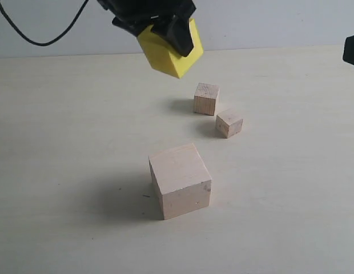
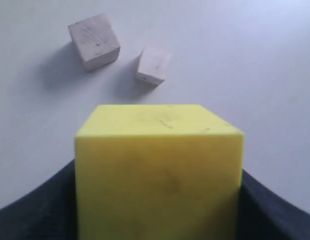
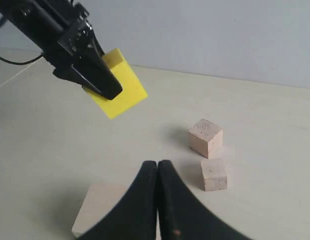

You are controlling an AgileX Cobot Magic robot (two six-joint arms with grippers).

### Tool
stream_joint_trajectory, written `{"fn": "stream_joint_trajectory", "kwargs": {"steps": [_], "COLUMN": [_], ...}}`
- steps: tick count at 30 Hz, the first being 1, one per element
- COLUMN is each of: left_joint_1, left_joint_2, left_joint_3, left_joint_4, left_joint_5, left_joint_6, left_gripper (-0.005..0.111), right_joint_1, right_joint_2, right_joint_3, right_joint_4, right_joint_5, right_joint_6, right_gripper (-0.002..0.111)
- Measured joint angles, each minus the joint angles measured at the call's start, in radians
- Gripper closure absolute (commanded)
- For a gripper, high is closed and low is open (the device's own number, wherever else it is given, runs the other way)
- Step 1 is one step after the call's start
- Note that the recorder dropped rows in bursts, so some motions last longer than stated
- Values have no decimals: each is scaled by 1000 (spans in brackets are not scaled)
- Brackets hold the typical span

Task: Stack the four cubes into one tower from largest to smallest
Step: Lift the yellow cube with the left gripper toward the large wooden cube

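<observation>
Risk, yellow cube: the yellow cube (image 1: 165,56) hangs tilted with one corner lowest. Set down like that, it would likely meet the base on an edge, rock and slide off.
Risk, base: the largest pale cube (image 1: 180,180) sits alone on the table (image 1: 63,188), nearer the exterior camera than the carried cube and seemingly not under it. Letting go short of it would drop the yellow cube onto the table.
Risk, small cubes: the mid tan cube (image 1: 206,98) and the smallest tan cube (image 1: 229,123) lie near each other but apart, to the right. A low sweep could knock them.
Left arm pose: the left gripper (image 1: 165,34) is raised high over the far table and angled downward, its jaws pinching the yellow cube by opposite faces.
Right arm pose: the right gripper (image 3: 157,175) waits at the right edge, aimed toward the cubes, fingers pressed together, holding nothing.
Tower: nothing is stacked yet.
</observation>
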Motion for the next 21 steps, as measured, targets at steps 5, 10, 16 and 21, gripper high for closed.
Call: {"fn": "stream_joint_trajectory", "kwargs": {"steps": [5,10,16,21], "left_joint_1": [-29,-58,-78,-110], "left_joint_2": [-78,-125,-141,-137], "left_joint_3": [79,202,295,316], "left_joint_4": [-14,-12,31,43], "left_joint_5": [2,6,6,6], "left_joint_6": [24,102,176,243], "left_gripper": [107,107,107,107], "right_joint_1": [12,18,59,61], "right_joint_2": [0,0,0,0], "right_joint_3": [0,0,0,0], "right_joint_4": [-13,-22,-25,-25], "right_joint_5": [9,16,20,22], "right_joint_6": [0,0,0,0], "right_gripper": [108,108,108,108]}}
